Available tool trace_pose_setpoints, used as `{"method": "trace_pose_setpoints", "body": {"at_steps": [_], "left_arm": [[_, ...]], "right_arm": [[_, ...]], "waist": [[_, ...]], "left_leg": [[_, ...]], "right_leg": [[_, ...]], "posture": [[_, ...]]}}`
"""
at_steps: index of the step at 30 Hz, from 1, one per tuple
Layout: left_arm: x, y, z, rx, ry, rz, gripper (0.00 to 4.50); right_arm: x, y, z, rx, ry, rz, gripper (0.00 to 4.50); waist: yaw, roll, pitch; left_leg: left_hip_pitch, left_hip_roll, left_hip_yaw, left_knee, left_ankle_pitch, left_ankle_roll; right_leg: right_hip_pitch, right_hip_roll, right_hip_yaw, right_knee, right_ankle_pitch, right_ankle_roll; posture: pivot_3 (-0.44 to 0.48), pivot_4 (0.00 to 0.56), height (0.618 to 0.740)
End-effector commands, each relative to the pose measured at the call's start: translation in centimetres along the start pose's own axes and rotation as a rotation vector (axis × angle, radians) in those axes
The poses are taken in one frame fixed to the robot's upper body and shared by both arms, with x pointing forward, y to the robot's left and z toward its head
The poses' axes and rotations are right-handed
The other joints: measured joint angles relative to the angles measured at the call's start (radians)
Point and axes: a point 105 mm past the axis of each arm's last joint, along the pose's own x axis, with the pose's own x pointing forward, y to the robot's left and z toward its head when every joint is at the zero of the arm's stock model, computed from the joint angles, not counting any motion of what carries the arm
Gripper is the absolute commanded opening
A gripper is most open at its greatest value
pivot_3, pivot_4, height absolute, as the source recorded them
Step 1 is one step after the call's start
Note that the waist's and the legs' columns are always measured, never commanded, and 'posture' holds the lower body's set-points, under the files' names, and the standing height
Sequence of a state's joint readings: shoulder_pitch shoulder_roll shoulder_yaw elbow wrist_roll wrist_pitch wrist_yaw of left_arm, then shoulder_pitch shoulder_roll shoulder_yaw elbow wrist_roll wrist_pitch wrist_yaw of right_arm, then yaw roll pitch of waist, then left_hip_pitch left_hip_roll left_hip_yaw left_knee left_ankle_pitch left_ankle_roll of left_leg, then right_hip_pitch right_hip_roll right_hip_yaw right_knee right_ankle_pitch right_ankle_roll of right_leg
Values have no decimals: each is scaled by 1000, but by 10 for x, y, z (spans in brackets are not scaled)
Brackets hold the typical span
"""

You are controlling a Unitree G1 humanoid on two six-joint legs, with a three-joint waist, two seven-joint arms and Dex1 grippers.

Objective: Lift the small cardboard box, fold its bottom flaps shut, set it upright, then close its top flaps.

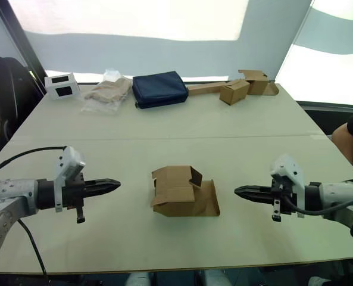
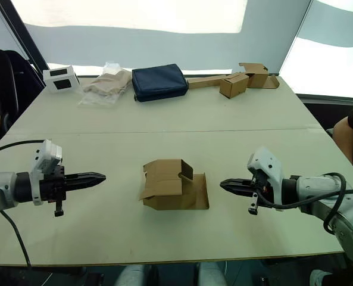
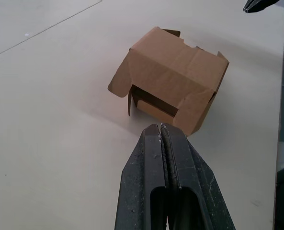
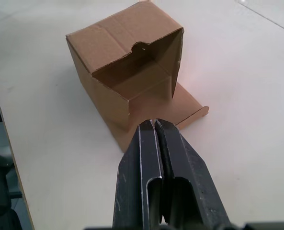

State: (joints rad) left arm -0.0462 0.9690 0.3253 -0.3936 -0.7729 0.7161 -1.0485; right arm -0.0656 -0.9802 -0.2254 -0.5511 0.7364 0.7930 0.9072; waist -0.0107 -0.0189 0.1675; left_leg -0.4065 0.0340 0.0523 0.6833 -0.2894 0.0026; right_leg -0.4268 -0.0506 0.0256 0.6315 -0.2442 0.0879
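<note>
The small cardboard box (image 1: 177, 189) lies on its side in the middle of the near table, plain brown, one open end facing my right arm with a flap flat on the table (image 4: 180, 103). Its other end, facing my left arm, shows loose flaps (image 3: 127, 79). My left gripper (image 1: 115, 185) hovers to the left of the box, shut and empty, tips pointing at it with a gap between. My right gripper (image 1: 239, 192) is on the box's right side, shut and empty, tips a short way from the flat flap.
At the far edge stand a white device (image 1: 61, 86), a clear bag of tan material (image 1: 108, 92), a navy pouch (image 1: 159, 88) and two smaller tan boxes with a long cardboard strip (image 1: 241, 87). People sit at both sides of the table (image 1: 350, 137).
</note>
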Motion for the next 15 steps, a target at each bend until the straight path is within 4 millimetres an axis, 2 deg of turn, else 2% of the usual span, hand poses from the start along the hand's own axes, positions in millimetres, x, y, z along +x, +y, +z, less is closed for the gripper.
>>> {"method": "trace_pose_setpoints", "body": {"at_steps": [1, 8, 11, 15], "left_arm": [[5, -3, -1, 21, 10, -21, 18], [14, -4, -5, -50, 10, -41, 18], [25, 0, -6, -197, -31, -61, 770], [43, 3, -6, -435, -104, -103, 2397]], "right_arm": [[1, 5, 10, -40, -25, 13, 0], [2, 7, 10, -34, -23, 9, 0], [2, 11, 8, -23, -24, 6, 0], [7, 15, 8, -14, -32, 4, 0]], "waist": [[0, 0, 0], [0, 0, 0], [2, 0, 0], [1, 0, 0]], "left_leg": [[0, 0, 0, 0, 0, 0], [0, 0, 0, 0, 0, 0], [0, 0, 0, 0, 0, 0], [0, -1, -1, 1, 0, 0]], "right_leg": [[0, 0, 0, 0, 0, 0], [0, 0, 0, 0, 0, 0], [0, 0, 0, 0, 0, 0], [1, 1, 0, 0, 1, 1]], "posture": [[0, 150, 740], [0, 150, 740], [0, 150, 740], [0, 150, 740]]}}
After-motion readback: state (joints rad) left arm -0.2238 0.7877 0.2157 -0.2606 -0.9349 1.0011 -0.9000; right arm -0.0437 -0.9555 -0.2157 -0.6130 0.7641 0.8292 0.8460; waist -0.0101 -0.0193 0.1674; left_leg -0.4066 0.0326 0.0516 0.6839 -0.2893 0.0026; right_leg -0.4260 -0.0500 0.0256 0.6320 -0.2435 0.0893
